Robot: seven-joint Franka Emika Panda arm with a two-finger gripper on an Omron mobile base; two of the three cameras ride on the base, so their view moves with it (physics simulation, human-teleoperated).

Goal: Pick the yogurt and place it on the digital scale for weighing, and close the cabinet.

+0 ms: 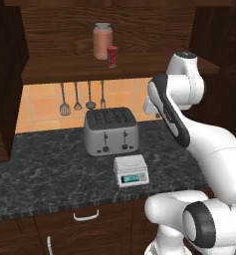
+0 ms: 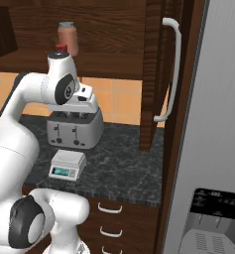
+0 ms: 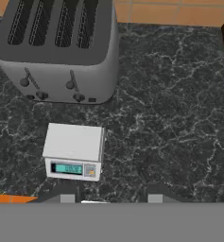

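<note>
Gripper (image 3: 111,196) is empty with its fingers spread apart, hanging over the counter (image 3: 170,118) near the front edge. The digital scale (image 3: 74,151) sits bare by that edge, in front of the toaster (image 3: 61,47). The yogurt (image 1: 112,56) is on the cabinet (image 1: 114,69) shelf's front edge beside the jar (image 1: 102,41). Nothing's done yet: door (image 2: 161,69) is open too.

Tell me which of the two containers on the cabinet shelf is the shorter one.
The yogurt, the small red cup. It stands right beside the taller pinkish-brown jar, which has a grey lid and rises well above it.
</note>
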